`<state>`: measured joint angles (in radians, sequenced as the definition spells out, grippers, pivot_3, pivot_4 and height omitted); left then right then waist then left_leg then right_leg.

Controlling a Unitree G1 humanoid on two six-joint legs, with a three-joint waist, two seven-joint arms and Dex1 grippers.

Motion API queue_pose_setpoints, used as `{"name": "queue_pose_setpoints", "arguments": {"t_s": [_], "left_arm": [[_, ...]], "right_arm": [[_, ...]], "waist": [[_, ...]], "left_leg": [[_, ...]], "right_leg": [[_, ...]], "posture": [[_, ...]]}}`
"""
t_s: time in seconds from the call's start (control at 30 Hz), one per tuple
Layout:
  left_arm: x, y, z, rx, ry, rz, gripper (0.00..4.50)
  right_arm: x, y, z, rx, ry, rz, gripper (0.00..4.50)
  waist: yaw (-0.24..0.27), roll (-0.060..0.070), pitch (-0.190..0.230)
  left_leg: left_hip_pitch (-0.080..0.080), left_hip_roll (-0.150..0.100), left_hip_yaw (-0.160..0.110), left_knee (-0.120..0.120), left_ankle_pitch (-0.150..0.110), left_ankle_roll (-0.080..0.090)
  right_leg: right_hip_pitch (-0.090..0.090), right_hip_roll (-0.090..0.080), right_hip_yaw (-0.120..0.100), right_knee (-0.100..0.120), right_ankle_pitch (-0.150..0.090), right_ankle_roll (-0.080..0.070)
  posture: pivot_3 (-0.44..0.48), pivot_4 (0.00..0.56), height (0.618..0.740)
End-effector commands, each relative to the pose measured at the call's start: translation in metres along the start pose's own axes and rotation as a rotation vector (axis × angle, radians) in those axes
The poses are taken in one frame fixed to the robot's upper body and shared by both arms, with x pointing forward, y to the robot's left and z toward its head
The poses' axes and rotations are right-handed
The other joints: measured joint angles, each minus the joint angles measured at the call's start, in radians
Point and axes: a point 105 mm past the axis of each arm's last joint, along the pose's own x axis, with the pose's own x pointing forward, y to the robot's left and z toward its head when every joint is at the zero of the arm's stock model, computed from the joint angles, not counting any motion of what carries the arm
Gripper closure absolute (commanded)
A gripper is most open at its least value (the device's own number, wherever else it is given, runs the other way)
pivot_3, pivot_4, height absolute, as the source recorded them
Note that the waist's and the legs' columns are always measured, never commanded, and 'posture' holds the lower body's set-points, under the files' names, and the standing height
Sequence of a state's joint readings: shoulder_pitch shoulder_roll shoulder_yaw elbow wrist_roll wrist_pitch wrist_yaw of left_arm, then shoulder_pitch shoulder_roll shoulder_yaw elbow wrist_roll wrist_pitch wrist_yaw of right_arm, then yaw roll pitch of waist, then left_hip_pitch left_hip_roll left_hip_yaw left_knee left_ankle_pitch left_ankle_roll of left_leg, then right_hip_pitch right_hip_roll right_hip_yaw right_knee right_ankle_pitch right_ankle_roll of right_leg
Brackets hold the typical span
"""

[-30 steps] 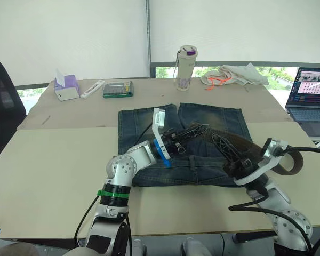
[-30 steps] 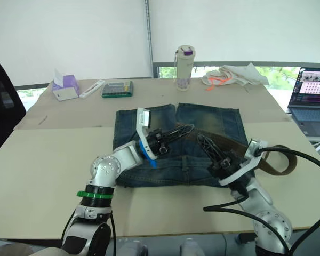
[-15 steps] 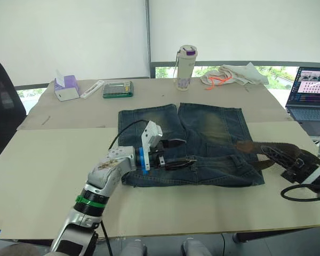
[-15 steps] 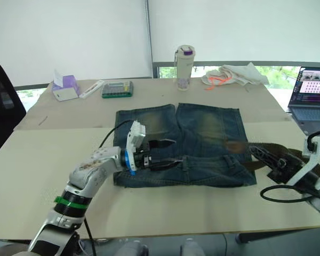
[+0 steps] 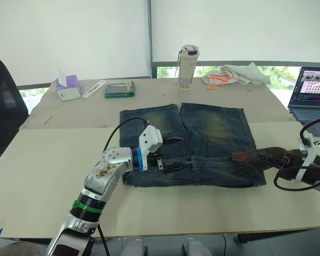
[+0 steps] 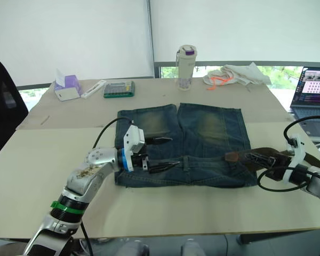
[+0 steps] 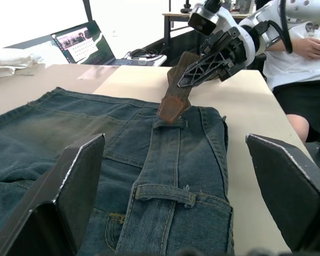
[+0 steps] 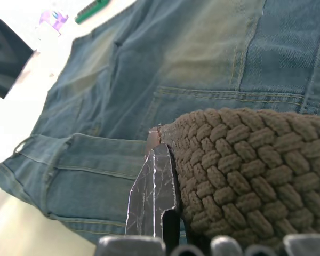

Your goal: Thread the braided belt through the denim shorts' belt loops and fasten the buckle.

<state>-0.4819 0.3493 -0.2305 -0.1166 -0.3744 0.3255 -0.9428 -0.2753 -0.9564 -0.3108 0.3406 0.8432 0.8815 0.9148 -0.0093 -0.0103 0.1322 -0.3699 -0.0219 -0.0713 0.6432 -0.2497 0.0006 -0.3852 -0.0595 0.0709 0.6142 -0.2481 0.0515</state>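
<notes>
The denim shorts (image 5: 202, 136) lie flat mid-table, waistband toward me. My left gripper (image 5: 177, 153) is open wide just above the left part of the waistband, pointing right along it. Between its fingers (image 7: 69, 197) in the left wrist view lies a belt loop (image 7: 166, 194), with another loop (image 7: 170, 124) farther on. At the shorts' right edge, my right gripper (image 5: 268, 158) is shut on the braided belt (image 8: 240, 154) near its brown tip (image 5: 240, 156), which points at the waistband's right end. The rest of the belt curves back to the right. The buckle is out of view.
Along the far edge stand a bottle (image 5: 188, 66), a green box (image 5: 119, 89), a tissue box (image 5: 66, 88) and a white cloth with orange cord (image 5: 234, 74). A laptop (image 5: 312, 93) sits far right. A seated person (image 7: 304, 48) shows beyond the right arm.
My left gripper has opened and drawn back left along the waistband. My right gripper has pulled the belt rightward from mid-shorts to the shorts' right edge.
</notes>
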Motion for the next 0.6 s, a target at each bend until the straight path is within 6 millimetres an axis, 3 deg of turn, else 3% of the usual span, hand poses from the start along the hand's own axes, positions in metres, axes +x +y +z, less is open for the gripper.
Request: {"name": "queue_pose_setpoints", "arguments": {"t_s": [0.03, 0.37, 0.6], "left_arm": [[-0.004, -0.004, 0.005, 0.023, 0.002, -0.012, 0.03], [-0.012, -0.013, -0.008, -0.021, 0.093, -0.057, 0.03], [-0.009, -0.019, -0.009, -0.028, 0.076, -0.072, 0.03]], "right_arm": [[-0.009, -0.001, 0.018, -0.045, -0.006, -0.013, 4.5], [-0.019, -0.026, 0.023, -0.047, 0.064, -0.109, 4.5], [-0.011, -0.016, 0.01, -0.031, 0.153, -0.02, 4.5]], "waist": [[-0.002, 0.0, 0.0], [-0.004, 0.003, -0.002], [-0.004, 0.003, -0.002]], "left_leg": [[0.0, 0.0, 0.0, 0.0, 0.0, 0.0], [0.0, 0.0, 0.0, 0.0, 0.0, 0.0], [0.0, 0.0, 0.0, 0.0, 0.0, 0.0]], "right_leg": [[0.0, 0.0, 0.0, 0.0, 0.0, 0.0], [0.0, 0.0, 0.0, 0.0, 0.0, 0.0], [0.0, 0.0, 0.0, 0.001, 0.0, 0.0]], "posture": [[0.0, 0.15, 0.74], [0.0, 0.15, 0.74], [0.0, 0.15, 0.74]]}}
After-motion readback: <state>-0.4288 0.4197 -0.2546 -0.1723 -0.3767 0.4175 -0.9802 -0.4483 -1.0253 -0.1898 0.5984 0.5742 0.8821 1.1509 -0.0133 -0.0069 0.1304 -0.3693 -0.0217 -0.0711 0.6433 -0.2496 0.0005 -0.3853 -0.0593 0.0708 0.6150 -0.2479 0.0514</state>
